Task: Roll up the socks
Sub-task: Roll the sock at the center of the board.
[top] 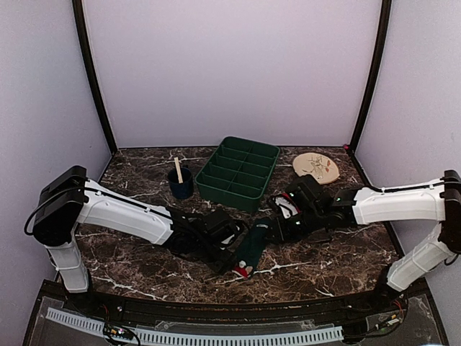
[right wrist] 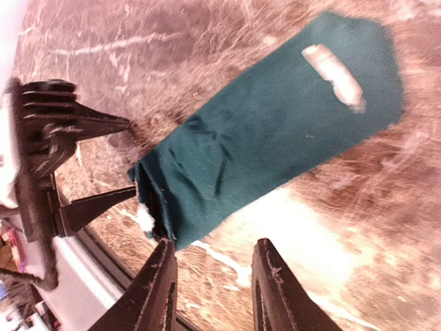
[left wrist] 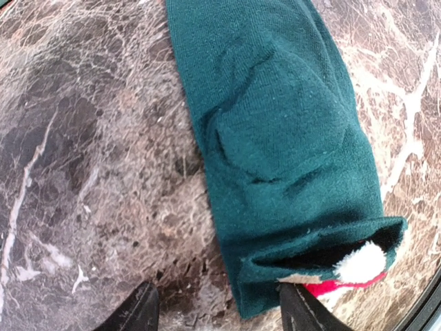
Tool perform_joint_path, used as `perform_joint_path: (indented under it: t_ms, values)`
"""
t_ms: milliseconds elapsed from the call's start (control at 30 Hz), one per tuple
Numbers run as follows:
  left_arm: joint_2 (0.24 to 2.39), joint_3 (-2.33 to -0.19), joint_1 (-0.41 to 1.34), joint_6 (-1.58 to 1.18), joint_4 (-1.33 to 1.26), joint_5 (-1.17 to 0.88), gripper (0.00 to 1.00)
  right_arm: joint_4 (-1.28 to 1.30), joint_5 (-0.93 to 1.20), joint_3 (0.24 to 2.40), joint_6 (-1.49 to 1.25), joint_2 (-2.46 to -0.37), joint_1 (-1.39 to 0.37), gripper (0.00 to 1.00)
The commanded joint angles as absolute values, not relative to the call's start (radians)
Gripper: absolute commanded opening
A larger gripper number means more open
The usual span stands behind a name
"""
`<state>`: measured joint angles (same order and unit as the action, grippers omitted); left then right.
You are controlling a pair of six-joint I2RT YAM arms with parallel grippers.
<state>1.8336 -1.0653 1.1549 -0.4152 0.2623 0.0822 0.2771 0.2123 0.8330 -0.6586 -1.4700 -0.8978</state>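
Observation:
The dark teal sock [top: 253, 245] lies flat on the marble table near the front. Its red and white decoration [top: 243, 271] peeks out at the near end. In the left wrist view the teal sock [left wrist: 275, 138] fills the middle, with its red and white decoration [left wrist: 362, 264] showing in its folded end. My left gripper [left wrist: 220, 312] is open, its right finger at the sock's corner. My right gripper [right wrist: 213, 279] is open and empty, beside the teal sock [right wrist: 275, 131]. In the top view the left gripper [top: 227, 254] and right gripper [top: 277, 227] flank the sock.
A green compartment tray [top: 239, 173] stands at the back middle. A dark blue cup [top: 181, 183] with a wooden stick is to its left, a round wooden disc [top: 316, 166] to its right. The table's front edge runs just below the sock.

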Motion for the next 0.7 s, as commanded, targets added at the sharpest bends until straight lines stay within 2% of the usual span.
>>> perform_joint_path:
  t_ms: [0,133,333,667]
  values:
    - [1.901,-1.060,1.158,-0.429,0.367,0.003,0.62,0.291,0.013,0.781,-0.615,-1.359,-0.947,0.34]
    - [1.925,-1.077,1.157,-0.437,0.388,-0.021,0.62,0.312,-0.154,0.748,-0.588,-1.291,-1.073,0.34]
    - [1.948,-1.098,1.158,-0.441,0.427,-0.042,0.61,0.324,-0.391,0.746,-0.564,-1.294,-1.292,0.34]
    - [1.963,-1.115,1.158,-0.437,0.468,-0.119,0.61,0.295,-0.587,0.787,-0.460,-1.470,-1.528,0.36]
